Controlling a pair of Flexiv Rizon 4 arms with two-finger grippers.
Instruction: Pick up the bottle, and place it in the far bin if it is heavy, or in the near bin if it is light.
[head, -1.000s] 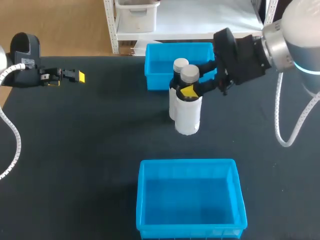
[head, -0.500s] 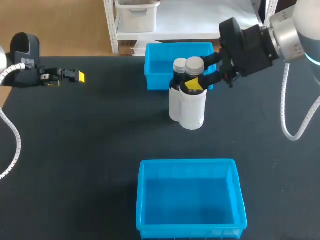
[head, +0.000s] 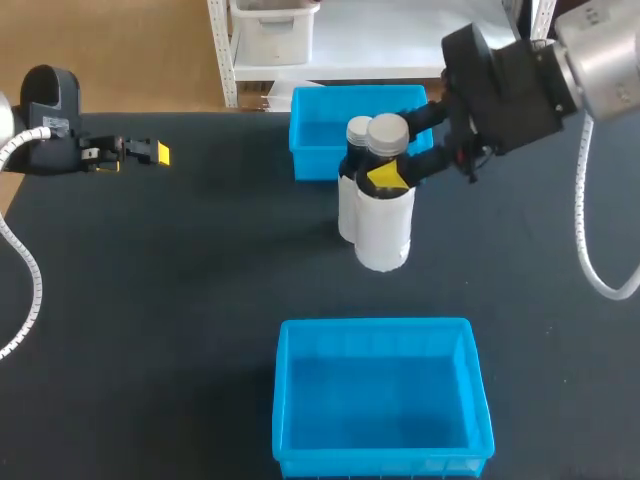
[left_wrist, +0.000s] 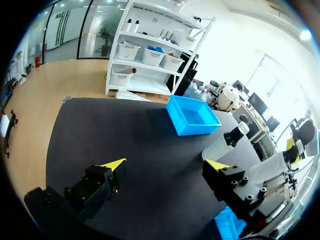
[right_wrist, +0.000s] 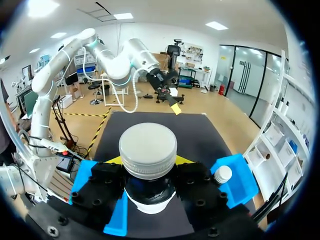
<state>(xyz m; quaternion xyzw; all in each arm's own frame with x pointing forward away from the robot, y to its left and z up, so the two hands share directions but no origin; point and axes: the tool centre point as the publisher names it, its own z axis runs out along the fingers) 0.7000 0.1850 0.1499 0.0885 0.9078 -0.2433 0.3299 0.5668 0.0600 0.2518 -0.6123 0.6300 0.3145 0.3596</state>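
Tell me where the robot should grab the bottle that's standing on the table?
The standing bottle is upright with a wide body, so probably grip its narrow dark neck, just under the cap. Come from its left side, where nothing stands close; the other bottle, held in the right fingers, crowds its right.

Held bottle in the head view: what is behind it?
A second bottle stands just behind the held bottle in the right gripper; only its cap and one side show. Beyond is the far bin, partly covered.
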